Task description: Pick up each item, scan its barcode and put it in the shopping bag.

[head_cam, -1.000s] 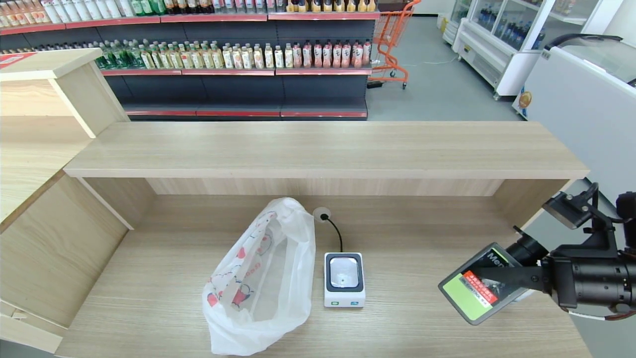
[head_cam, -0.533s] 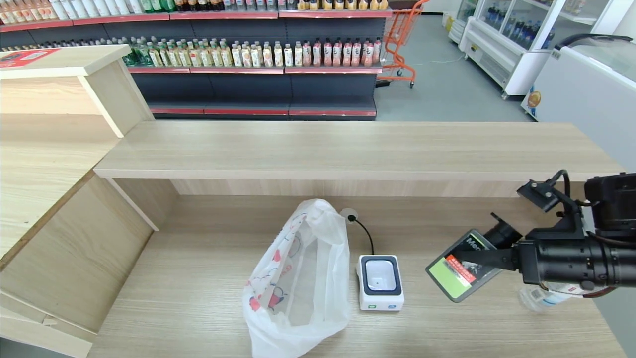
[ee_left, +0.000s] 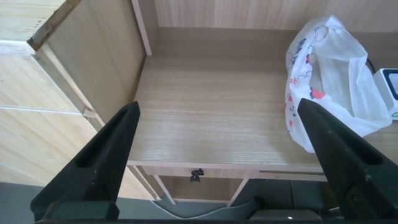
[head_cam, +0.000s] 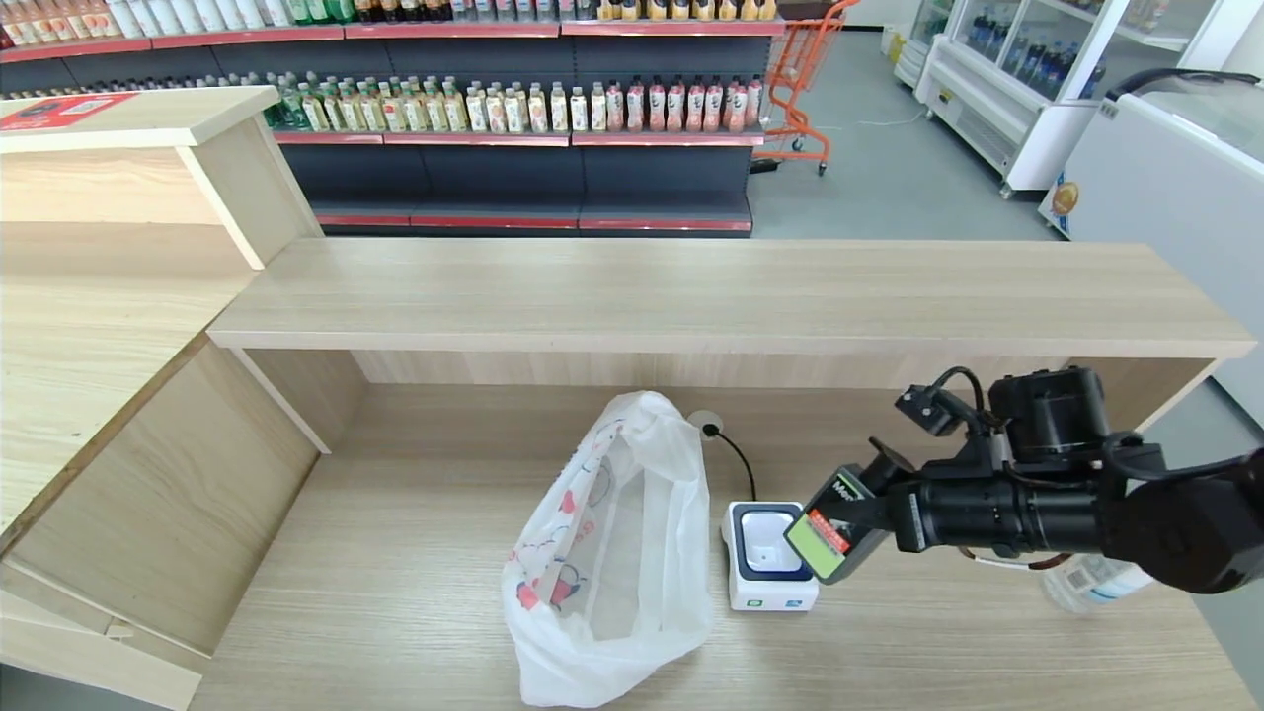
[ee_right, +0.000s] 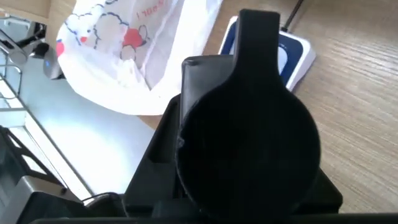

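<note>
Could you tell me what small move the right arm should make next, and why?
Probably nudge the flat dark packet with the green and red label, held in the right gripper, a little more over the white tabletop scanner. In the head view it overlaps only the scanner's right edge, so the barcode may not read yet.

A light wood-grain worktop (head_cam: 395,592) sits low behind a raised ledge of the same pale wood (head_cam: 691,296), with a matching side counter (head_cam: 89,296) running along the left. Beyond the ledge lies a smooth grey floor (head_cam: 889,188). A long dark shelving unit with red edge strips (head_cam: 553,138) lines the far side, carrying rows of bottled drinks (head_cam: 553,107). An orange wire shopping cart (head_cam: 800,79) stands near its right end. White glass-door chillers (head_cam: 997,79) and a white chest freezer (head_cam: 1165,178) fill the right side.
</note>
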Robot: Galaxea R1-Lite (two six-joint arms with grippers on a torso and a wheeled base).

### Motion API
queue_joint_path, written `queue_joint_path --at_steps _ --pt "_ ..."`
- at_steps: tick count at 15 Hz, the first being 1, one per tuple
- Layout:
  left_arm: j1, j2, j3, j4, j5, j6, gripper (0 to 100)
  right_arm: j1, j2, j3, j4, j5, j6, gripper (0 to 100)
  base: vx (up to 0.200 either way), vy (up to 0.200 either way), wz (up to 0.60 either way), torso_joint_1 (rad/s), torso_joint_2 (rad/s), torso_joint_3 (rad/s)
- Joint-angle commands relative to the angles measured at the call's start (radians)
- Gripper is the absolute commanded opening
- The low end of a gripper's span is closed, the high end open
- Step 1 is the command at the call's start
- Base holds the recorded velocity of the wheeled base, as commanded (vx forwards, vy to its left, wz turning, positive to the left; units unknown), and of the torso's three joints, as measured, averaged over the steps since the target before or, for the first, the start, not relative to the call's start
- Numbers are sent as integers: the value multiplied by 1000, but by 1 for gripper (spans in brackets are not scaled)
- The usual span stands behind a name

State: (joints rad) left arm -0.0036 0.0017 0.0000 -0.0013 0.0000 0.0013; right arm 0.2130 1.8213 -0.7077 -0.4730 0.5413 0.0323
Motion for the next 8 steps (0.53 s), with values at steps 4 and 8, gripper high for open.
queue_joint_path --at_steps 4,8 --pt "1 0 0 0 0 0 100 59 170 -3 -93 -12 0 0 0 0 0 0 0 0" --pt "1 0 0 0 0 0 100 92 254 -36 -184 -52 0 0 0 0 0 0 0 0"
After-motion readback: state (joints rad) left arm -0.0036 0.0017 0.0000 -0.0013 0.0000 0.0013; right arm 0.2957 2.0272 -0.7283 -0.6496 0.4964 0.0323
